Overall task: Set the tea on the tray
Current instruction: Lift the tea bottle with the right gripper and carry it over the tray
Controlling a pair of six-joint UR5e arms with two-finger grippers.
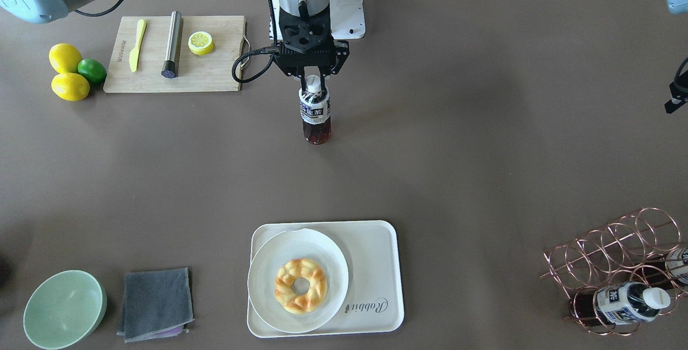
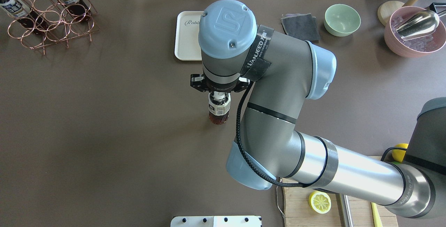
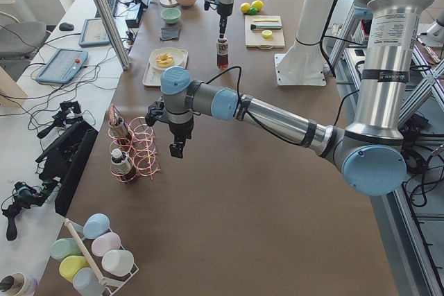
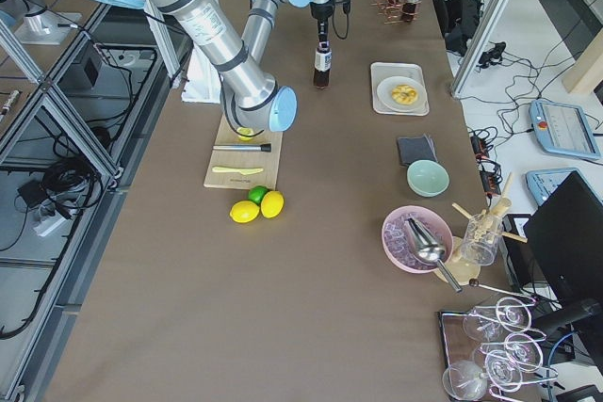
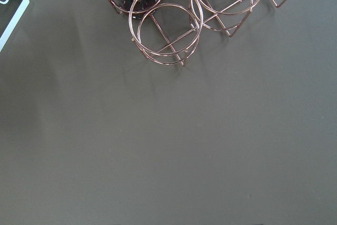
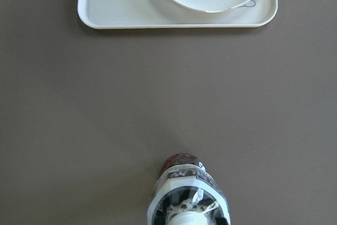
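The tea bottle [image 1: 315, 113] stands upright in mid-table, dark liquid below a blue-and-white label. My right gripper [image 1: 313, 78] comes down from above and is shut on its white cap; it also shows in the overhead view [image 2: 218, 96]. I cannot tell if the base touches the table. The cream tray [image 1: 376, 242] lies well ahead of the bottle, seen too in the right wrist view [image 6: 116, 9]. A white plate [image 1: 322, 253] with a donut [image 1: 301, 285] fills its one side. My left gripper [image 3: 177, 150] hangs beside the copper rack [image 3: 139, 147]; it is open.
The copper wire rack [image 1: 613, 264] holds more tea bottles [image 1: 629, 301]. A cutting board [image 1: 215, 70] with knife, muddler and lemon half, two lemons and a lime [image 1: 92, 70] lie near the robot. A green bowl [image 1: 64, 309] and a grey cloth [image 1: 156, 304] sit beside the tray.
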